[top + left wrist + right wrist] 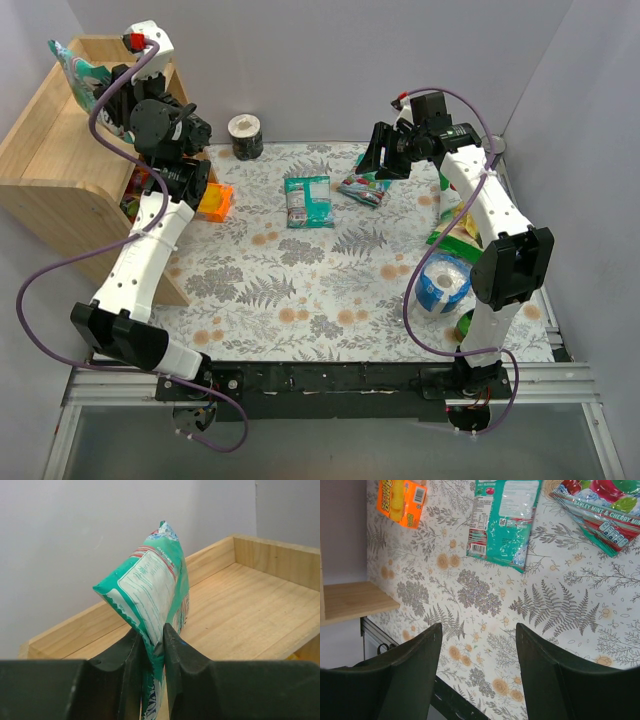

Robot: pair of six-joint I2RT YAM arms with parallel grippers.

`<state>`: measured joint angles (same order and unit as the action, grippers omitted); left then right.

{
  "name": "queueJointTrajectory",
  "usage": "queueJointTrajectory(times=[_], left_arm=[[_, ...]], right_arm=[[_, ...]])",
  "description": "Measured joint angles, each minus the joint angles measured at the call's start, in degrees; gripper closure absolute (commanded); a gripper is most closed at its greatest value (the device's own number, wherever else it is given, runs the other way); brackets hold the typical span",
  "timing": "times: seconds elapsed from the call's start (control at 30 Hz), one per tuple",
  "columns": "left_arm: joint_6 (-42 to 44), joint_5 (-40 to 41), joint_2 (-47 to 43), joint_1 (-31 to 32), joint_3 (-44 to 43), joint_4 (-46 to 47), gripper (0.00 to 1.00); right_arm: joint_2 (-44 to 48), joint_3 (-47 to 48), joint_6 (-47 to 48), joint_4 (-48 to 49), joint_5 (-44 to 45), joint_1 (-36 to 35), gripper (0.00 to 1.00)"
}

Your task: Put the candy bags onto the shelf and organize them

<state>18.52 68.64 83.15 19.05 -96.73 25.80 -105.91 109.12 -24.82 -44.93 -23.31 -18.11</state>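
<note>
Nearest you, the blue-and-white roll (pixel 443 283) sits on the table (pixel 300 300) by the right arm. It's not a candy bag, so leave it.

Next out, your right gripper (pixel 479 630) hangs above the table with jaws spread wide. Nothing is between them and they touch nothing. I read it as parked over the pickup zone, ready for the next grab.

Just beyond it lies the loose teal bag (pixel 502 520), flat with its back label up. The red bag (pixel 600 510) is beside it to the right, close but apart. The orange bag (pixel 402 500) lies off to the left, near the foot of the shelf (pixel 60 150). All three are flat on the table, and a green-and-yellow bag is by the right arm, so by my count you have at least four yet to shelve.

Farthest out, your left gripper (pixel 152 635) is up at the shelf's top tier, jaws clamped tight on the held teal bag (pixel 150 580). The grip is on the lower part of the packet. Most of it stands above the jaws, tilted, with the back label toward the wrist camera. It sits over the bare wooden tier, toward the shelf's far end in the top view. I can't tell if its bottom edge touches the wood, because the jaws hide it.

Held upright like that, it's likely meant to stand or lean against the rear lip, not lie flat. The bag looks floppy, so expect it to slump when you let go.
</note>
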Motion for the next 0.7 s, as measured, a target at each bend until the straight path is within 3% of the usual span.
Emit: queueJointTrajectory(times=[0.43,0.7], left_arm=[[6.64,4.76,-0.52,-2.45,6.45,5.38,1.0],[7.63,8.48,-6.08,-2.43,10.4,5.84,1.0]], right_arm=[[0.0,-0.2,0.0,0.02,-0.98,0.0,0.33],[0.07,-1.84,-0.02,0.31,-1.66,0.0,0.33]])
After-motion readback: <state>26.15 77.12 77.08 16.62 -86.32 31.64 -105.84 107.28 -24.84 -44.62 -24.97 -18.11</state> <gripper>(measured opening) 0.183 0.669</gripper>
